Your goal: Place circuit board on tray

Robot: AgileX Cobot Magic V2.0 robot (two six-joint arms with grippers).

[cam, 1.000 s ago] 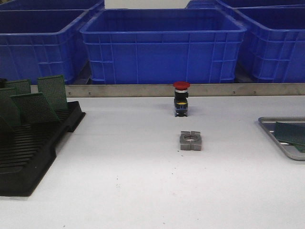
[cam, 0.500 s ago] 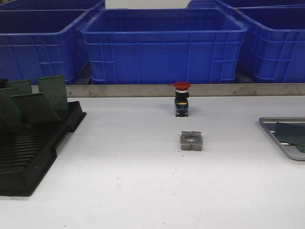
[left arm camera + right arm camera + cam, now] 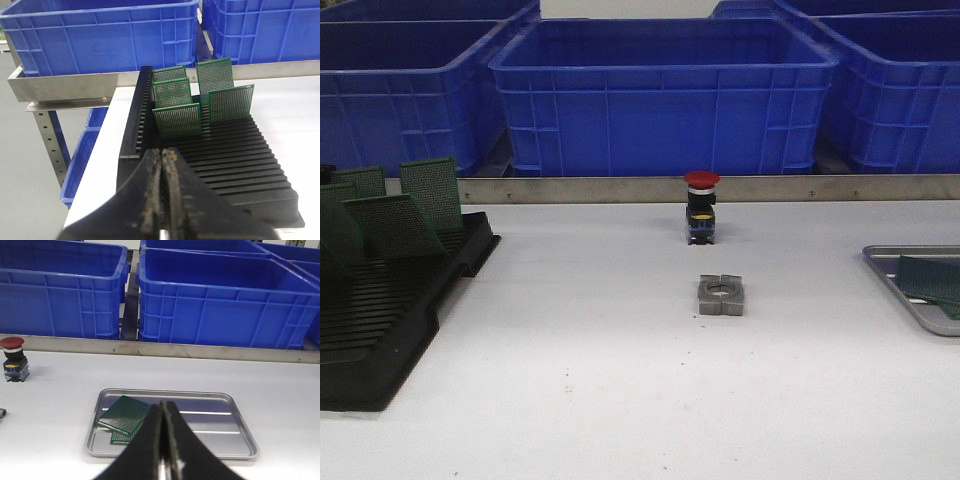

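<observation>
Several green circuit boards (image 3: pixel 177 120) stand upright in the slots of the black rack (image 3: pixel 240 165), which sits at the table's left (image 3: pixel 380 330) in the front view. My left gripper (image 3: pixel 162 152) is shut and empty, just short of the rack's near end. The silver tray (image 3: pixel 215 432) lies at the table's right edge (image 3: pixel 890 270). Two green circuit boards (image 3: pixel 124 415) lie overlapping in it. My right gripper (image 3: pixel 163 404) is shut and empty, hanging before the tray. Neither gripper shows in the front view.
A red-capped push button (image 3: pixel 701 207) stands at the table's middle back. A grey metal block with a round hole (image 3: pixel 722 295) lies in front of it. Blue crates (image 3: pixel 660 95) line the far side behind a metal rail. The table's left edge drops off beside the rack.
</observation>
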